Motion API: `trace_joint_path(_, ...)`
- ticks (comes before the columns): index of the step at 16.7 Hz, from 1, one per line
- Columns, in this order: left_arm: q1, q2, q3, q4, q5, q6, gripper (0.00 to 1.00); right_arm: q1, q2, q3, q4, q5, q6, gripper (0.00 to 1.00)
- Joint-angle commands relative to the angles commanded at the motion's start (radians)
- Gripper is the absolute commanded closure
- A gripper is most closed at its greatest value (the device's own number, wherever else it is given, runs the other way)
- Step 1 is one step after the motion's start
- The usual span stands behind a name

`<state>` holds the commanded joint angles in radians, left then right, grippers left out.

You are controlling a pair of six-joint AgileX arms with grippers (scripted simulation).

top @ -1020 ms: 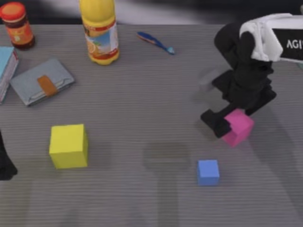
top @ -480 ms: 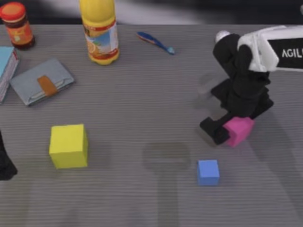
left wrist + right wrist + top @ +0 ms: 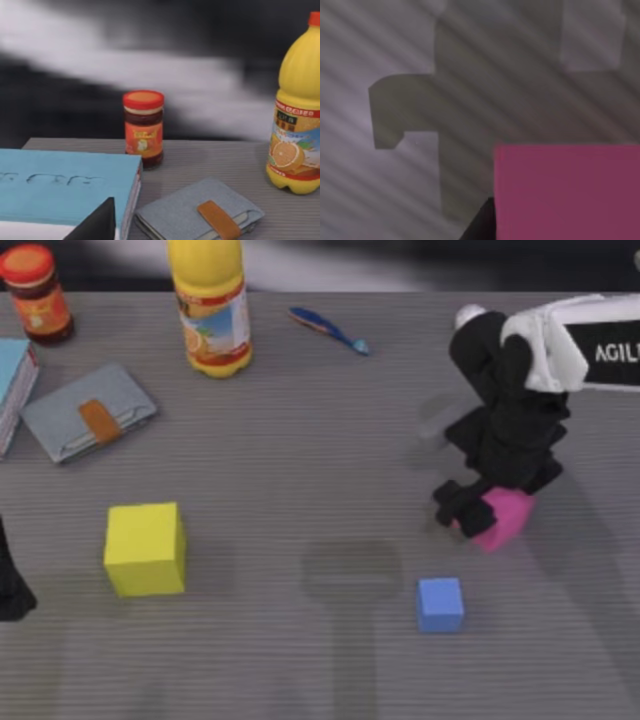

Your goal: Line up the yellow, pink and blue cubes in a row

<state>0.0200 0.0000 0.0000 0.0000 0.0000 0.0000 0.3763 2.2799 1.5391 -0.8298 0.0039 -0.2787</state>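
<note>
Closed since a second ago: right hand (image 3: 478, 508) has come down onto the pink cube (image 3: 503, 517) and its fingers have pulled in against it. Yellow and blue haven't shifted.

Top view: right hand sits over pink at the right of the table (image 3: 320, 440), fingers narrowed onto the cube's sides, so it looks gripped, though not lifted. Yellow cube (image 3: 145, 548) is well apart at near left; blue cube (image 3: 440, 604) is near pink, just nearer and a bit left. Yellow and blue already lie in roughly one near band, so my read is pink goes between them. For that: confirm a firm grip, lift straight up, carry left and nearer, clear blue on the way, and square pink's faces to the others before release. Left hand (image 3: 12, 585) is parked at the near left edge; can't tell its opening.

Left wrist view: only clutter, no cubes: jar (image 3: 143, 127), juice bottle (image 3: 298, 107), blue book (image 3: 65, 187), grey wallet (image 3: 200, 215). None of it lies in the carry path.

Right wrist view: pink cube (image 3: 567, 192) fills the corner, plain matte magenta, sharp edges, flat faces, no markings. One dark fingertip (image 3: 482, 225) sits against its side. Looks rigid; flat sides should hold well if the grip stays centred.
</note>
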Motion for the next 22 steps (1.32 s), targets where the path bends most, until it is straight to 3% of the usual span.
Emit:
trace_joint_path(3, 0.0, 0.0, 0.0, 0.0, 0.0, 0.0, 0.0, 0.0, 0.0, 0.0, 0.0, 0.0, 0.0, 0.98)
trace_joint_path(4, 0.0, 0.0, 0.0, 0.0, 0.0, 0.0, 0.0, 0.0, 0.0, 0.0, 0.0, 0.0, 0.0, 1.0)
trace_joint_path(13, 0.0, 0.0, 0.0, 0.0, 0.0, 0.0, 0.0, -0.001, -0.023, 0.008, -0.013, -0.005, 0.004, 1.0)
trace_joint_path(22, 0.0, 0.0, 0.0, 0.0, 0.0, 0.0, 0.0, 0.007, -0.119, 0.139, -0.241, -0.006, 0.002, 1.0)
